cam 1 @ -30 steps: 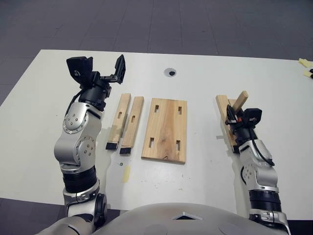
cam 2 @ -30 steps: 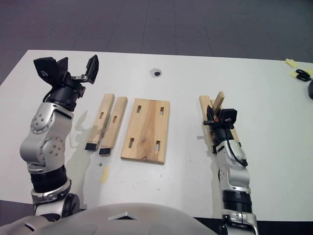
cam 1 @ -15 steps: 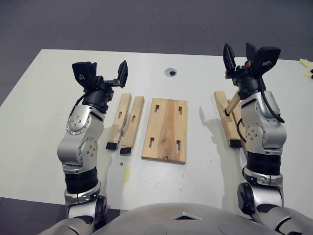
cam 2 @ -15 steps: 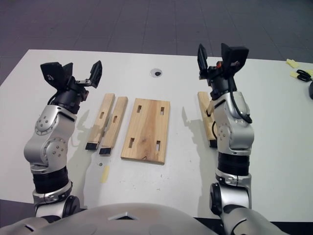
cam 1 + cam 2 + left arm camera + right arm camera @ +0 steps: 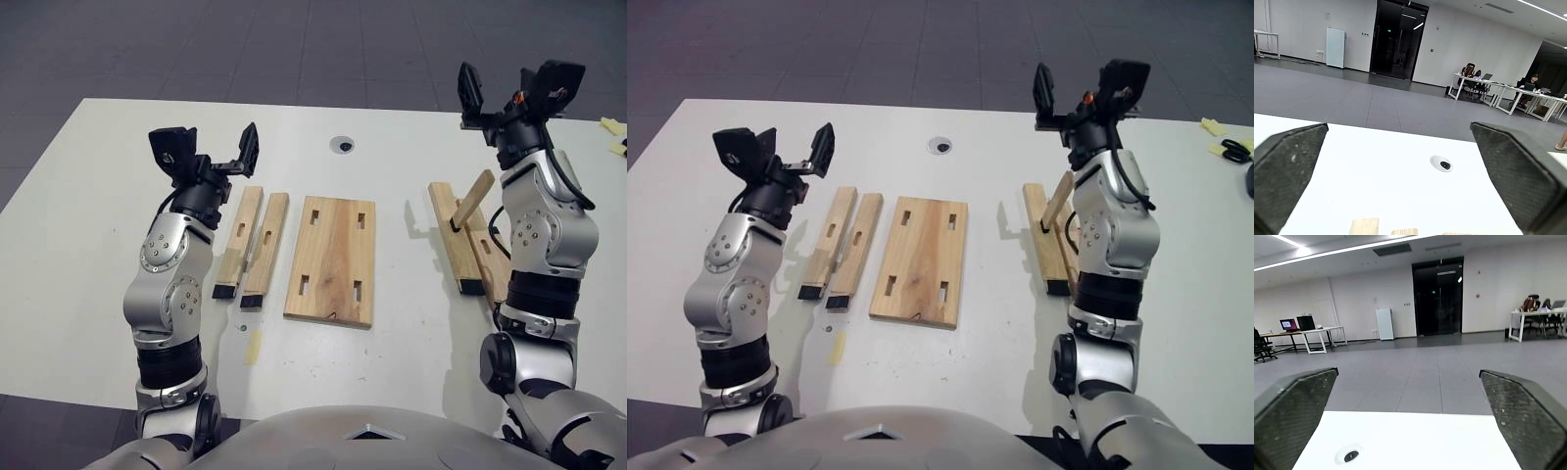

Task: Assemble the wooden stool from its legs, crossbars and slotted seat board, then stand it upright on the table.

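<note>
The slotted seat board (image 5: 330, 259) lies flat at the table's middle. Two legs (image 5: 240, 242) (image 5: 265, 250) lie side by side to its left. To its right lie two more legs (image 5: 457, 252), and a crossbar (image 5: 473, 199) stands tilted out of one of them. My left gripper (image 5: 209, 152) is raised above the far end of the left legs, open and holding nothing; its own view (image 5: 1398, 128) shows the leg ends (image 5: 1364, 226) below. My right gripper (image 5: 509, 91) hangs high over the right legs, open and holding nothing, as in its wrist view (image 5: 1409, 374).
A small yellow scrap lies near the front edge, below the left legs. A round cable hole (image 5: 342, 145) sits at the far middle of the white table (image 5: 88, 245). Yellow scraps (image 5: 609, 124) and scissors (image 5: 1234, 148) lie at the far right edge.
My right arm has lifted from low beside the right legs to high above them, leaving the crossbar tilted in the leg. My left arm shifted slightly.
</note>
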`<state>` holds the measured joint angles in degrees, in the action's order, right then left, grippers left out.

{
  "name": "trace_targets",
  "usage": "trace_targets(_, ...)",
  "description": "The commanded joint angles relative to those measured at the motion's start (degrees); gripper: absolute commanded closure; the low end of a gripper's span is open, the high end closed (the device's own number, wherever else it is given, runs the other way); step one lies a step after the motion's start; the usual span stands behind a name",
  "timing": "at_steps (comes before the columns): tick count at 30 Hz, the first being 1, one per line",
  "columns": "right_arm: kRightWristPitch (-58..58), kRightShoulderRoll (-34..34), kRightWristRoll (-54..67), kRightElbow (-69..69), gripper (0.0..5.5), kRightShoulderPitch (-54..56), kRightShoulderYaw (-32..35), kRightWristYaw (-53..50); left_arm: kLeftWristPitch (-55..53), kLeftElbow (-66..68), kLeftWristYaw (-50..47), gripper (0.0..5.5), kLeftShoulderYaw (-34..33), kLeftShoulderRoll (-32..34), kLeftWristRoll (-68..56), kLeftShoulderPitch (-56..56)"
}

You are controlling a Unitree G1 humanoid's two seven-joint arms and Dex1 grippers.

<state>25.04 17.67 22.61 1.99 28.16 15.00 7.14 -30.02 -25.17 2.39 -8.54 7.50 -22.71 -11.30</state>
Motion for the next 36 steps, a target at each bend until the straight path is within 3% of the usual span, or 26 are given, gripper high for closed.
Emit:
trace_targets(1, 1.00, 0.19, -1.74, -1.97, 0.11, -3.99, -1.13, 0.97, 0.36, 0.59, -0.17, 0.10, -0.02, -0.18, 0.58, 0.34)
trace_targets(10, 0.40, -1.76, -2.27, -1.00, 0.11, -7.77, -2.16, 2.10, 0.70, 0.83, -0.30, 0.10, 0.42, -0.66, 1.27, 0.52)
trace_targets(26, 0.74, -0.48, 1.46, 1.66, 0.11, 6.62, 1.91, -0.16, 1.66, 2.01, 0.10, 0.10, 0.58, -0.53, 1.42, 0.31)
trace_targets(36, -0.87, -0.58, -1.68, -3.32, 0.11, -1.68, 1.11, 1.67, 1.84, 2.21, 0.16, 0.10, 0.74, -0.42, 1.53, 0.47)
